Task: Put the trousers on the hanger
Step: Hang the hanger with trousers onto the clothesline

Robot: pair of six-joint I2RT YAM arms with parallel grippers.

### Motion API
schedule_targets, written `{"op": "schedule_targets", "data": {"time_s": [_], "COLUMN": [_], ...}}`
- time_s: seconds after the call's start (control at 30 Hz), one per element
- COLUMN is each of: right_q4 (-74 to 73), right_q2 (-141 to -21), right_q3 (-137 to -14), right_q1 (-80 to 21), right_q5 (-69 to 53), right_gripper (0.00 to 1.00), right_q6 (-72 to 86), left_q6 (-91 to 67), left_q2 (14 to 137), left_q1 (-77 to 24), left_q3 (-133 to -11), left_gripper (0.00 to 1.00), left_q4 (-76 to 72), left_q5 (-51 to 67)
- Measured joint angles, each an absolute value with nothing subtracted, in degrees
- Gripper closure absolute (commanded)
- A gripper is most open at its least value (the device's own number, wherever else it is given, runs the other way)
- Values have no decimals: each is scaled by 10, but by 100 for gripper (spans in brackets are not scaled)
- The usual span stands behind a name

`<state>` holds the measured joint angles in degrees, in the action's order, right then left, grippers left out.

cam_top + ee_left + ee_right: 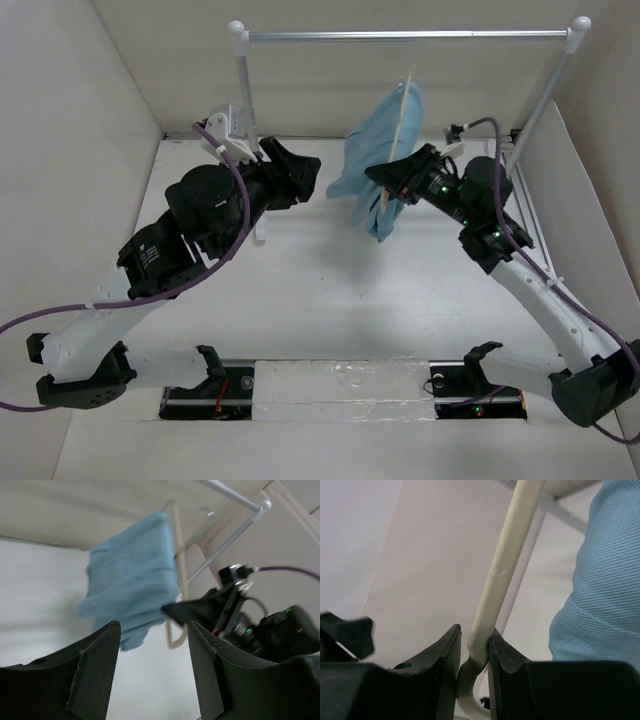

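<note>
Right hand (474, 641) pinches the hanger (512, 540), with the trousers (132, 580) draped over it under the rail (400, 35). Left hand (152, 626) is open, clear of the cloth. I'd hold it level so nothing slides off.

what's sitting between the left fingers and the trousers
Nothing visible. The left gripper, fingers open, has only air between it and the trousers. The right gripper clamps the hanger on the trousers' other side, out of that path.
</note>
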<state>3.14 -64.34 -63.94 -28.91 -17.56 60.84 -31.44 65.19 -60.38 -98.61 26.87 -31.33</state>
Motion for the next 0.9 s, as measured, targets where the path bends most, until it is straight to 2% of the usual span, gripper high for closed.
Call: {"op": "schedule_targets", "data": {"time_s": [0.3,0.67,0.9], "right_q4": [34,61,102], "right_q2": [-670,-762,-796], "right_q3": [-714,-746,-763], "right_q1": [-112,-4,24], "right_q5": [-244,-317,-359], "right_gripper": [100,100,100], "right_q6": [617,654,682], "left_q6": [-336,-363,-374], "left_q2": [612,565,564], "left_q1": [-604,-604,-604], "left_q3": [-884,-783,-744], "left_gripper": [49,49,49], "left_q4": [290,291,295], "left_q5": [-315,-288,-268]}}
